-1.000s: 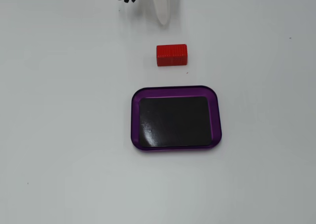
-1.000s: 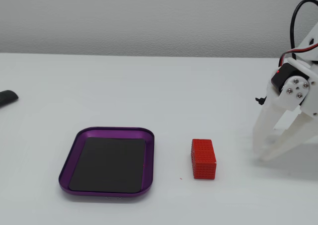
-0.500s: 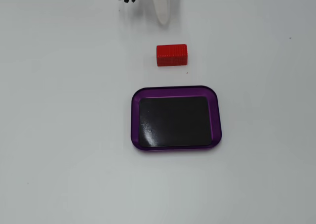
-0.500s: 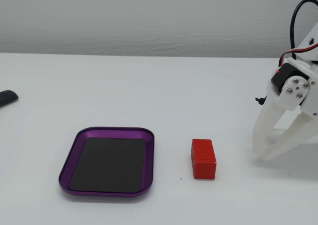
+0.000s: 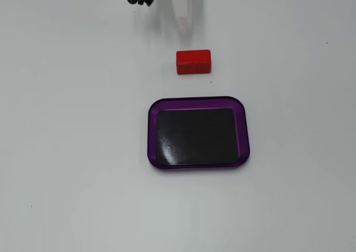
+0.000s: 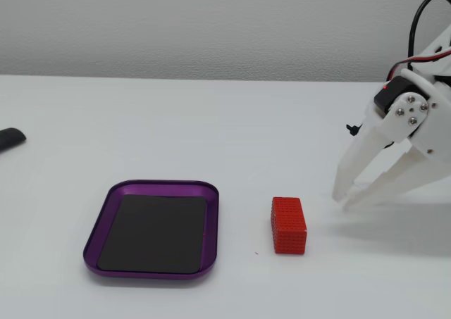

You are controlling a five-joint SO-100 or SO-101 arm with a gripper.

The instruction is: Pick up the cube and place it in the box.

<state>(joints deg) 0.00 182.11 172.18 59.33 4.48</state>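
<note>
**Inspector A:** Condition of the claw?

**Inspector B:** In the fixed view from table height, the gripper [image 6: 342, 202] hangs at the right of the picture, its two white fingers [image 6: 358, 161] slanting down and to the left. The tips sit close together while the fingers spread apart higher up. Nothing lies between them. I record it as released and holding nothing. In the fixed view from above, only one white finger [image 5: 183, 13] enters from the top edge, so that view alone settles nothing.

**Inspector A:** Position of the cube?

**Inspector B:** The cube [image 6: 289, 224] rests on the white table [image 6: 211, 129], near the fingertips but clear of them, to their lower left in the table-height view. From above, the cube [image 5: 193, 62] lies just below the finger's tip with a gap between.

**Inspector A:** And the box?

**Inspector B:** The box [image 6: 99, 229] sits beyond the cube from the claw, well apart from the fingertips, farther left in the table-height view. From above, the box [image 5: 198, 100] lies below the cube, not touching it. Its black bottom carries nothing.
</note>
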